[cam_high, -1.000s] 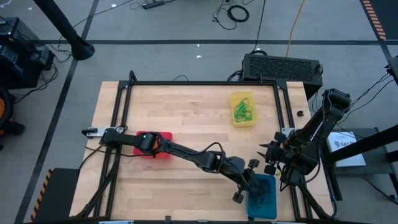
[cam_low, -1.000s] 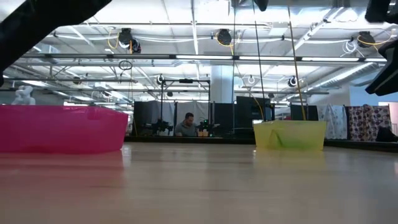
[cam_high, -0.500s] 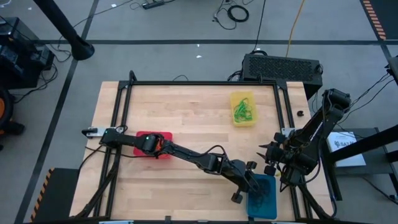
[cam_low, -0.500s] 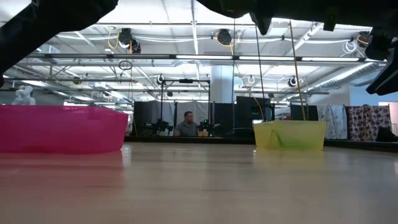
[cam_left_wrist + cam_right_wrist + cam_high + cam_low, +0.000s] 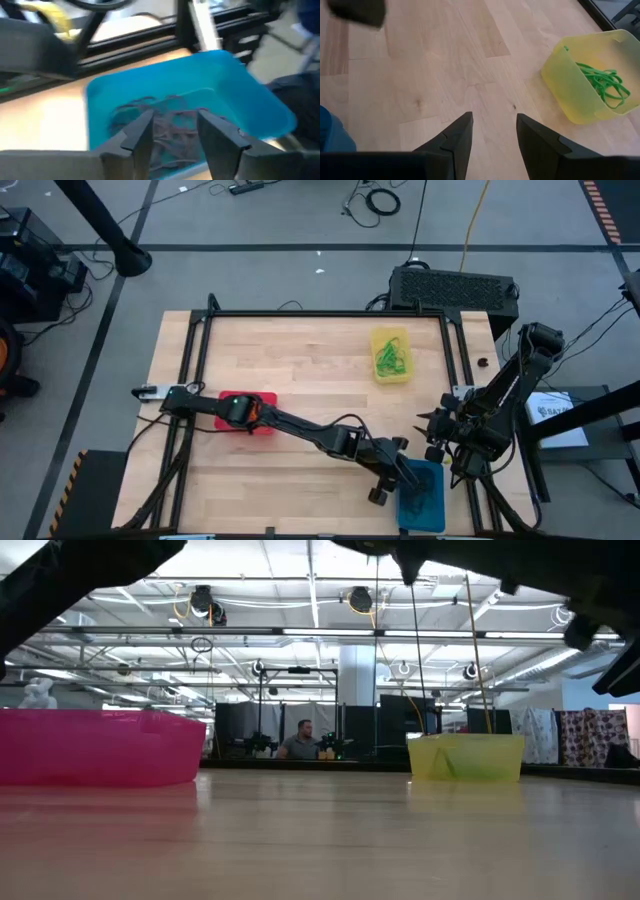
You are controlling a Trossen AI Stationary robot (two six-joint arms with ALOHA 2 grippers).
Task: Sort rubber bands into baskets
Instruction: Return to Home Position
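The blue basket (image 5: 422, 498) stands at the table's near right corner with dark rubber bands (image 5: 172, 120) lying in it. My left gripper (image 5: 175, 131) hangs open just above these bands, nothing between its fingers; in the high view the left gripper (image 5: 408, 477) is over the basket's left rim. The yellow basket (image 5: 390, 355) at the far right holds green rubber bands (image 5: 602, 82). The red basket (image 5: 248, 412) at the left is partly hidden under my left arm. My right gripper (image 5: 494, 132) waits open over bare wood at the right edge.
Black frame rails (image 5: 330, 314) run round the table's edges. A black box (image 5: 455, 285) sits past the far edge. The table's middle (image 5: 310, 370) is bare wood. A person (image 5: 300, 743) sits far off in the room behind.
My left gripper has sunk a little over the blue basket and tipped its fingers up, nearer level; in the low view its dark shape now reaches lower at the top right. The baskets and my right arm have kept still.
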